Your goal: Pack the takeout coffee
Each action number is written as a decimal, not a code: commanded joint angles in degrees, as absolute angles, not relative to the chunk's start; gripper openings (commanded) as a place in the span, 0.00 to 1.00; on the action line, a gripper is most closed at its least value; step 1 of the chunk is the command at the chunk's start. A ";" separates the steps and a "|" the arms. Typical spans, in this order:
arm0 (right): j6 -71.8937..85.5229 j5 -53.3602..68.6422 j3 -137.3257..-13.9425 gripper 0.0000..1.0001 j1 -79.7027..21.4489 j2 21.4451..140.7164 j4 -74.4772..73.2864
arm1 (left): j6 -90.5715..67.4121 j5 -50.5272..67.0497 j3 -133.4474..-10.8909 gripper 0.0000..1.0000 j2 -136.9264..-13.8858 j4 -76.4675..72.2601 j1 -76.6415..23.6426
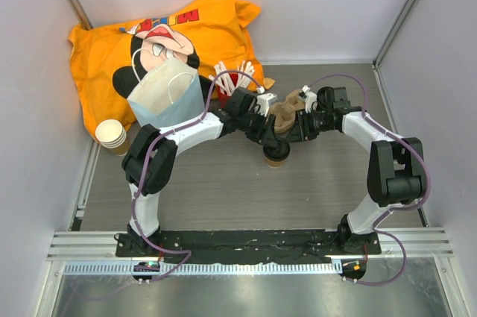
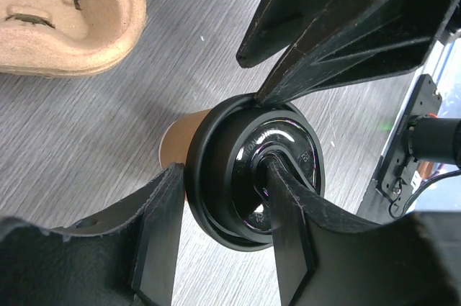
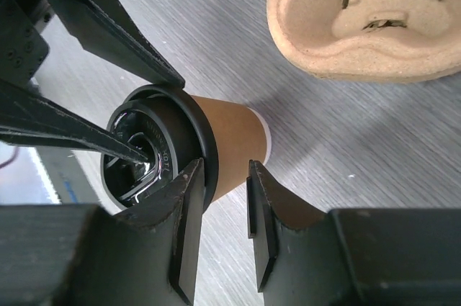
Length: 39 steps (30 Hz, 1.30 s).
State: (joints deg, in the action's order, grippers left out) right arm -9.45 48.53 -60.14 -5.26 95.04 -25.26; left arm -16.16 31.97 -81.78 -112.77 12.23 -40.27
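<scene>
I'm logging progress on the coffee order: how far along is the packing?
Done: the round black plastic lid sits on the small brown kraft paper cup. In hand: the left gripper straddles the lid's rim, the right gripper has just one fingertip against it, grip unclear. Left: it is on the table, in neither the beige moulded-pulp cup carrier nor the pale paper bag.

body | left arm (image 1: 190,134), right arm (image 1: 365,130): white shells, black joints | purple cables (image 1: 134,209) along both | left pincer (image 2: 227,169), right pincer (image 3: 223,169): matte black wedge fingers | black base plate (image 1: 246,246) at desk's near edge
</scene>
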 commanded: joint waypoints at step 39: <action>-18.90 54.93 -54.23 0.55 -2.37 88.42 -35.07 | -18.63 19.69 -79.19 0.50 -120.59 19.69 -40.96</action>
